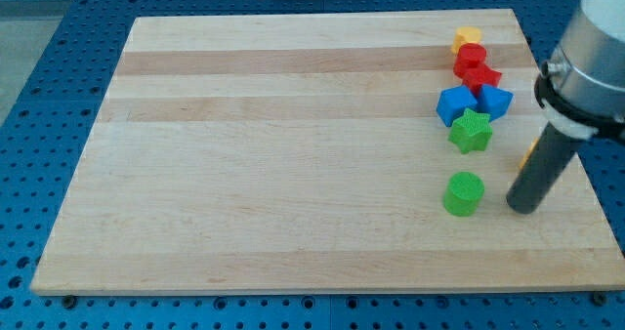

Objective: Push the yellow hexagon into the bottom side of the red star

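Observation:
The red star [482, 77] lies near the board's right edge, in a tight cluster. A yellow block [468, 37], its shape unclear, sits at the cluster's top, touching a second red block [470, 57] that touches the star. My tip [524, 209] rests on the board at the lower right, well below the star and just right of the green cylinder [463, 193]. A thin yellow-orange sliver [528, 154] shows at the rod's left edge, mostly hidden behind it. I cannot tell which yellow piece is the hexagon.
Two blue blocks [454, 105] [495, 102] sit just below the red star, with a green star [471, 132] touching them from below. The wooden board [293, 154] ends close to the right of my rod. The arm's grey body [591, 57] overhangs the right edge.

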Motion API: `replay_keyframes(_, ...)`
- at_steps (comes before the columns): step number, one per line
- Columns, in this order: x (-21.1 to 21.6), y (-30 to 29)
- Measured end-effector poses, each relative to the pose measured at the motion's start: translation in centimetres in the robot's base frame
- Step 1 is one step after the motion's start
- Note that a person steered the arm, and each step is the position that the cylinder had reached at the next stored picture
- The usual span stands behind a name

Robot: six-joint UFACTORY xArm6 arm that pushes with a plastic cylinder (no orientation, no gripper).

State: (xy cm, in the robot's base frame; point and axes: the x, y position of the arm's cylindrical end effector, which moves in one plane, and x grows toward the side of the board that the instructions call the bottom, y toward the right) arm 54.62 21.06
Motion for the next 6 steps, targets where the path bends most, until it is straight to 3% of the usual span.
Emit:
replay_keyframes(1,1.6,1.2)
replay_keyframes(2,-1.5,6.4)
replay_keyframes(6,-5.3,3.2)
